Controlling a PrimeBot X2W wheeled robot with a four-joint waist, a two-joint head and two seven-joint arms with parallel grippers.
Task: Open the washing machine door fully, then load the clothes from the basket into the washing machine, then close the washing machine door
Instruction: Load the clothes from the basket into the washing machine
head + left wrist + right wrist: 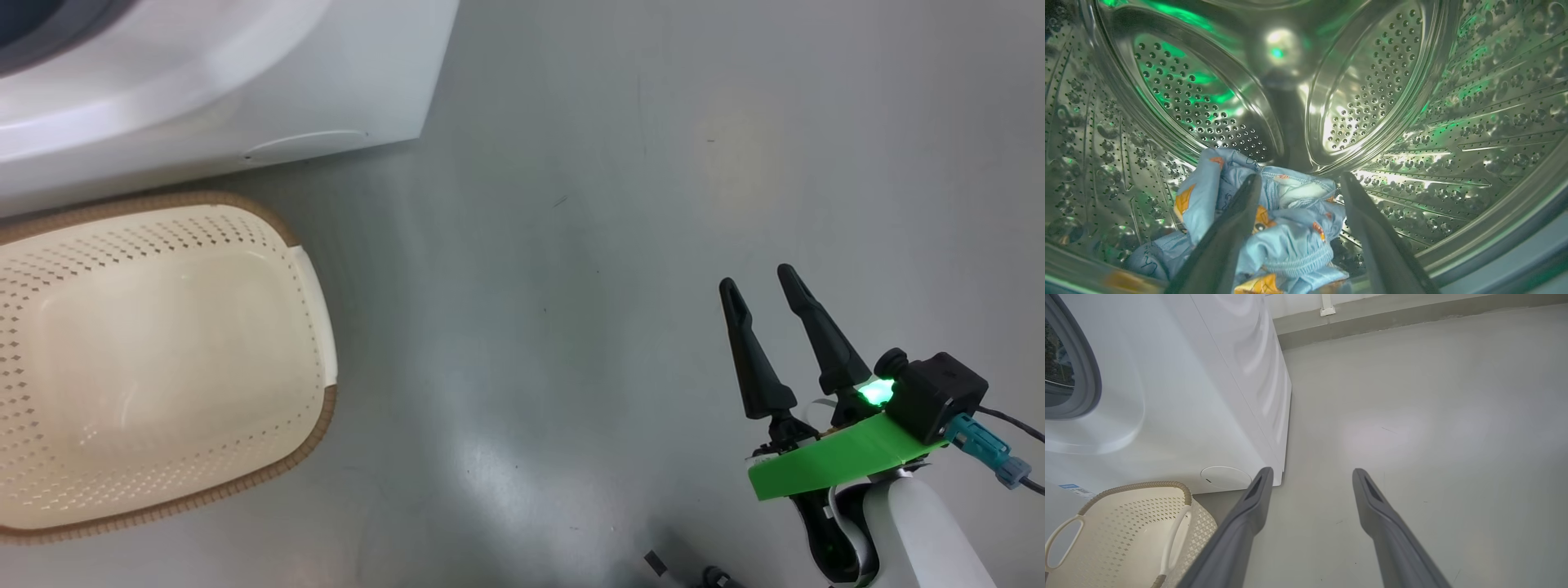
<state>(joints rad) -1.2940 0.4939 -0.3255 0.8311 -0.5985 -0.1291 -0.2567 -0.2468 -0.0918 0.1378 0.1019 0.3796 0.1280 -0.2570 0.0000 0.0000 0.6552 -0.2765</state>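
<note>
Inside the steel perforated drum [1453, 122] of the washing machine [245, 98], my left gripper [1300, 176] stands open. The clothes [1290, 241], blue fabric with orange-brown figures, lie bunched on the drum floor below and between its fingers. The cream-white basket [322, 425] with its brown rim sits on the floor in front of the machine, and I see nothing inside it. My right gripper [758, 278] hangs open over bare floor, well right of the basket, with nothing between its fingers. The washing machine door is out of view.
In the right wrist view, the machine's white front [1188, 396] has a grey gasket ring [1086, 375] and a round flap [1224, 477] low down, with the basket [1139, 486] just in front. Grey floor [1412, 437] runs right to a wall base.
</note>
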